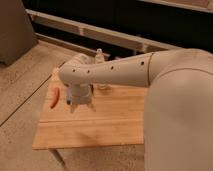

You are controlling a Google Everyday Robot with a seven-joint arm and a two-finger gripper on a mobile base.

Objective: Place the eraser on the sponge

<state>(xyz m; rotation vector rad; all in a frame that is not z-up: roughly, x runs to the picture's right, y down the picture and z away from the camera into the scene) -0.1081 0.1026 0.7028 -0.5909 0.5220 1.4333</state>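
The pincer (81,106) hangs just to the right of the red-orange pepper (54,97), pointing straight down and well above the worktop (100,125); its two fingers stand spread apart, and nothing shows between them.

Neither the eraser nor the sponge can be made out; if they are on the worktop, they probably lie to the right of the pepper, hidden under the pincer's body or the arm (115,70), so I cannot tell whether the eraser already rests on the sponge.

Spread fingers well above the wood fit two stages: closing in on the eraser to lift it, or having let it go onto the sponge.

In either case, as I judge it, good work means keeping the wrist vertical and travelling straight up or down rather than sideways; a sweep to the left would knock the pepper, and a sideways drag could nudge a small block off a flat pad.

Counted:
- one pepper;
- one worktop;
- one arm with one pincer;
- one pale bottle-like thing (100,54) beyond the pepper and to its right, near the far edge;
- erasers seen, none;
- sponges seen, none.
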